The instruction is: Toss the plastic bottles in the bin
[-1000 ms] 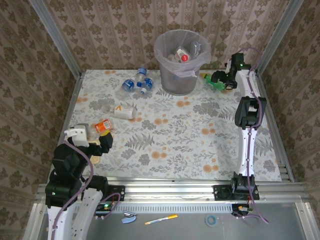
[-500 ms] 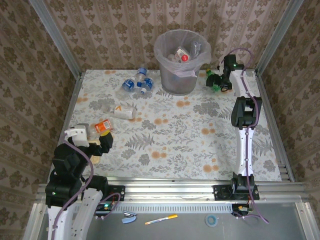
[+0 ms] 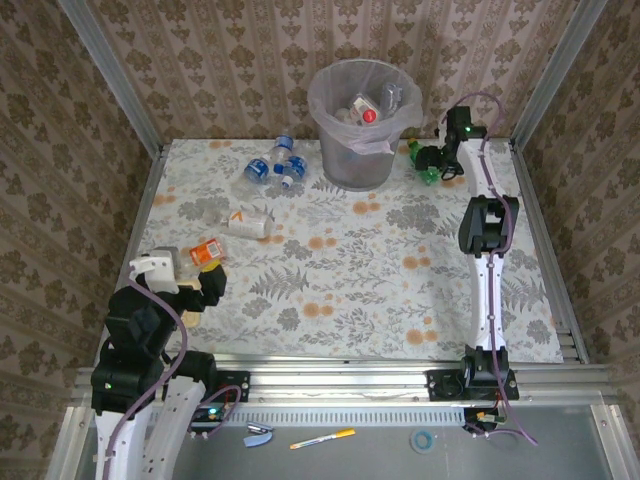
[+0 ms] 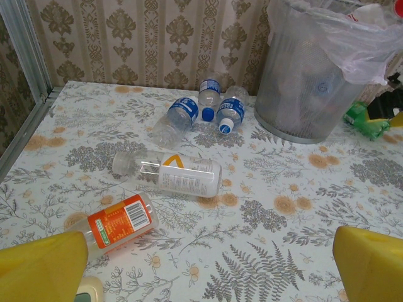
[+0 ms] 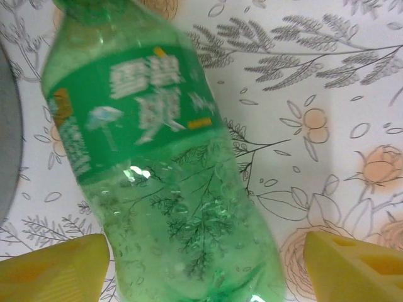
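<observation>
One green bottle lies on the bench beside the bin, between the spread fingers of my right tool, not yet gripped. It looks light, thin-walled and slick; I would pinch gently across its belly. My left tool gapes empty.
</observation>
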Available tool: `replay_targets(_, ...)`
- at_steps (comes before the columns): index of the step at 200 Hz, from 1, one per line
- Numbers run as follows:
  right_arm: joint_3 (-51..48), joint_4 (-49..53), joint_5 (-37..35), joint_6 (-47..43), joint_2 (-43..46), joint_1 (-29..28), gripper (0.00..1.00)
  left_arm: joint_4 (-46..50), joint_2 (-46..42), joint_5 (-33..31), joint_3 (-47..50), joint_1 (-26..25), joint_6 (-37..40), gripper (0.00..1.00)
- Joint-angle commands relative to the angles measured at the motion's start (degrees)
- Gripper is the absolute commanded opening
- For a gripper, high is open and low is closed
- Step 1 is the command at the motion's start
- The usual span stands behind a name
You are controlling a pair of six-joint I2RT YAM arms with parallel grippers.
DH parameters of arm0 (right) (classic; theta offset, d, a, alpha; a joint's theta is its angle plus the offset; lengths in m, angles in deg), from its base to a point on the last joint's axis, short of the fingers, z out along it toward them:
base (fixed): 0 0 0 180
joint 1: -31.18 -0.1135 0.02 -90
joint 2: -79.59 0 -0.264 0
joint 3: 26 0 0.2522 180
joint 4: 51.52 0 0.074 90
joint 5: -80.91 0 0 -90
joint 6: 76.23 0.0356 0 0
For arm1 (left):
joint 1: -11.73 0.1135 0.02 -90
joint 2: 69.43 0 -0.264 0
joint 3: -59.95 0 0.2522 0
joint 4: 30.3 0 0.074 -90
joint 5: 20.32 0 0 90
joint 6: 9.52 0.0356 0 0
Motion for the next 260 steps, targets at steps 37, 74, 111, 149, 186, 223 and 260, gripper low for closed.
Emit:
replay_targets(37, 2.8, 1.2, 1.1, -1.1, -1.9, -2.8, 0.67, 0.2, 0.8, 0.8, 0.4, 0.6, 1.3, 1.00)
replay_targets(74, 2.7, 1.9, 0.8, -1.2, -1.8, -3.8, 0.52, 0.2, 0.9, 0.9, 0.3, 0.5, 1.3, 1.00)
replay_targets(111, 0.6, 2.9, 1.4, -0.8, -0.4, -4.0, 0.38, 0.2, 0.7, 1.1, 0.2, 0.5, 1.3, 1.00)
replay_targets(149, -17.4, -5.4, 1.6, 2.2, 8.7, -4.0, 0.34, 0.2, -0.1, 0.9, 0.3, 0.6, 1.3, 1.00)
replay_targets(186, -36.4, -15.9, 1.2, 5.8, 19.6, -4.0, 0.30, 0.2, -0.5, 1.0, 0.3, 0.6, 1.3, 1.00)
replay_targets(223, -50.8, -21.8, 0.0, 8.6, 28.4, -3.9, 0.28, 0.1, -1.1, 1.3, 0.3, 0.5, 1.3, 1.00)
replay_targets(260, -63.4, -28.8, -0.1, 12.3, 37.4, -3.5, 0.25, 0.1, -1.9, 1.2, 0.4, 0.6, 1.4, 1.00)
